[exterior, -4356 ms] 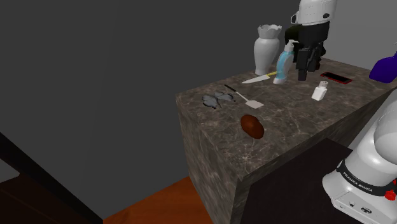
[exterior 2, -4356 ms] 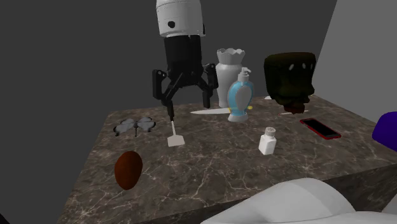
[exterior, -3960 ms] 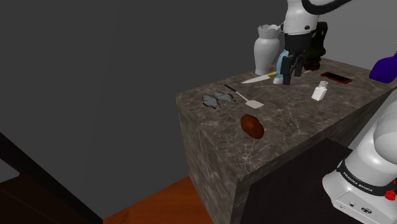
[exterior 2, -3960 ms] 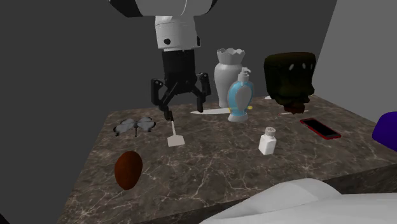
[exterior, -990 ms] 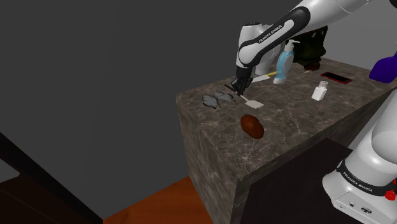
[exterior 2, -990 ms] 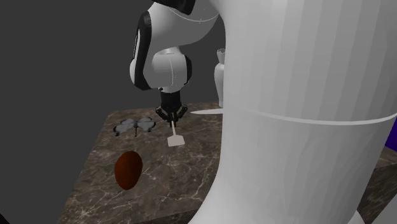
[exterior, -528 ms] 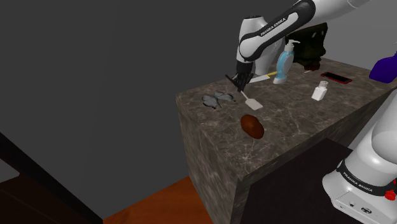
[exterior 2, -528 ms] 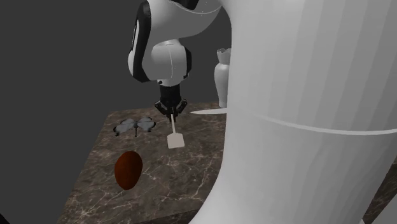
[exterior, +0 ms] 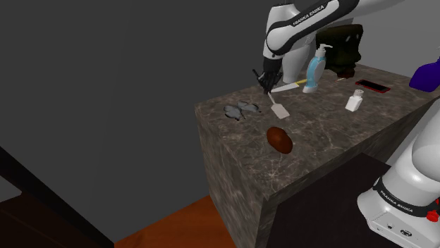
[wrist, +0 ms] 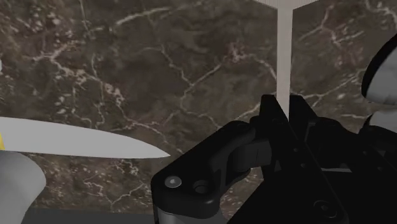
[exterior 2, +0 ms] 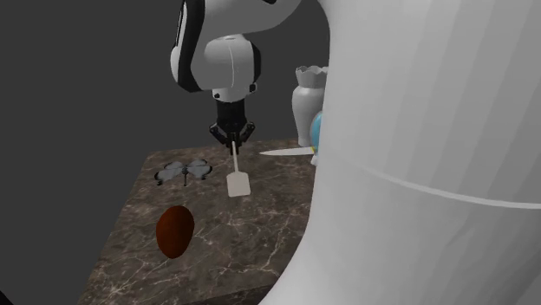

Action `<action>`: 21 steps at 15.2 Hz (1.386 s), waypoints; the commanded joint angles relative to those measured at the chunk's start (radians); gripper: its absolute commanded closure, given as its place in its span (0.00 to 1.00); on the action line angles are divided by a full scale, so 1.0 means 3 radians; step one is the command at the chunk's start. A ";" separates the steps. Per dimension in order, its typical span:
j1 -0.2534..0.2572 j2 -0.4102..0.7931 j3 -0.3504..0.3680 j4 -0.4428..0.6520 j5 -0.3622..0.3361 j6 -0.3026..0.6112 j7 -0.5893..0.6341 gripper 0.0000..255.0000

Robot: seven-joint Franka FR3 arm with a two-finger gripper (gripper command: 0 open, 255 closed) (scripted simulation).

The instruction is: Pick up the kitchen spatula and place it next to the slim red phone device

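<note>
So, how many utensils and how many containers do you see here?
Utensils: 2, spatula and knife
Containers: 3, vase, blue pump bottle, white shaker
Total: 5

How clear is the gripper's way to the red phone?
Probably yes. The gripper, clasping the spatula, must pass the blue bottle and white shaker standing before the phone; going over looks free.

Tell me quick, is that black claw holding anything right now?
Gripper: closed on the white spatula, clasping its handle, with the blade hanging below it.
</note>
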 commanded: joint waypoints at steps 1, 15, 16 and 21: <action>0.0002 -0.0042 0.0002 0.0052 -0.0002 -0.0095 0.0004 1.00; -0.0477 -0.0579 -0.0547 -0.0513 -0.0040 -0.0060 -0.0999 1.00; -0.0514 -0.0599 -0.0596 -0.0532 -0.0047 -0.0060 -0.1080 1.00; -0.0699 -0.0647 -0.0848 -0.0567 -0.0076 -0.0070 -0.1497 1.00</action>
